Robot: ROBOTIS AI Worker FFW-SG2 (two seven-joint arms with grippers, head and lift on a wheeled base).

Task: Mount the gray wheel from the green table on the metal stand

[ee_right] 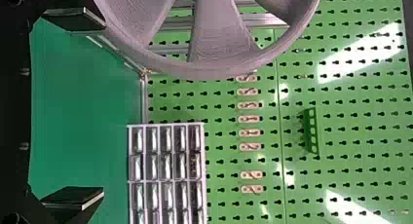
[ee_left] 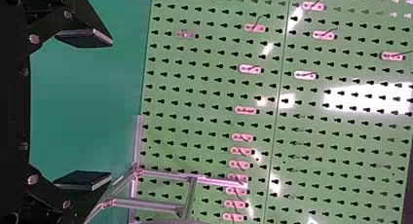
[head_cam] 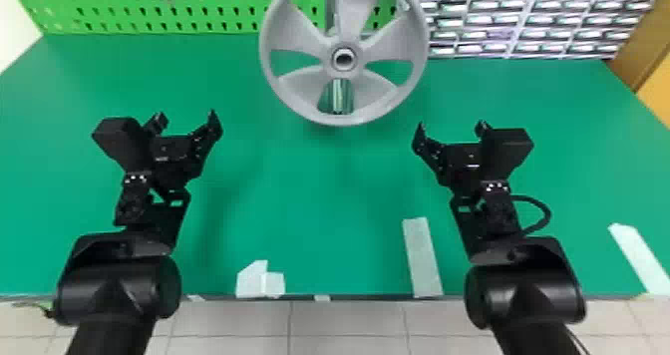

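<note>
The gray wheel [head_cam: 299,84] sits upright at the far middle of the green table [head_cam: 319,194], at the metal stand [ee_left: 151,205], hiding much of its frame in the head view. Behind them rises a green pegboard [head_cam: 117,0], carrying a row of small oblong hooks [ee_left: 242,164] and a dark green slotted holder [ee_right: 312,131]. To the wheel's right stands a drawer cabinet [head_cam: 507,17] with pale dividers and shiny fronts. Pale tape strips [head_cam: 422,259] lie flat along the near edge. The left gripper [head_cam: 186,117] and right gripper [head_cam: 451,125] are both released, fingers spread around nothing, apart from the wheel on its near left and near right. The wheel is matte, finely ridged, with a round rim, broad flared spokes and a ringed hub; the stand is of straight, silvery grooved bars.
</note>
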